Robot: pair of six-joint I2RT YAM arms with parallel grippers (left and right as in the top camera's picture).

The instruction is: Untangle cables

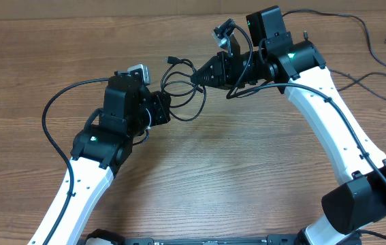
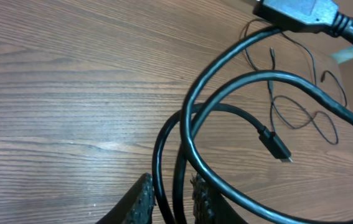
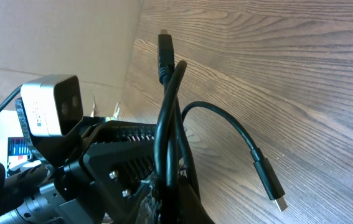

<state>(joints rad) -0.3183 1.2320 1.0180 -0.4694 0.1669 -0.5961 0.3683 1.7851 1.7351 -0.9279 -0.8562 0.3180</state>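
Broadly: table [image 1: 233, 177], wood-grain, bare across its left side and between the two arm bases, far edge close behind the right arm. Next, left gripper [image 1: 164, 109], its fingers [image 2: 142, 200] pinching two strands low in the loop. Then right gripper [image 1: 197, 78], its fingers [image 3: 129, 167] pressed together on the same cables [image 2: 269, 75], which are strung between both grippers, mid-table. Thin loose cord [image 1: 381, 60] near the right edge. Free plug [image 3: 269, 182] beside the loop.

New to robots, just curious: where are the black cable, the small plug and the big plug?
black cable [image 2: 269, 75]: left wrist view, its inner loop's top.
small plug [image 2: 276, 146]: left wrist view, its body.
big plug [image 2: 301, 11]: left wrist view, its housing.
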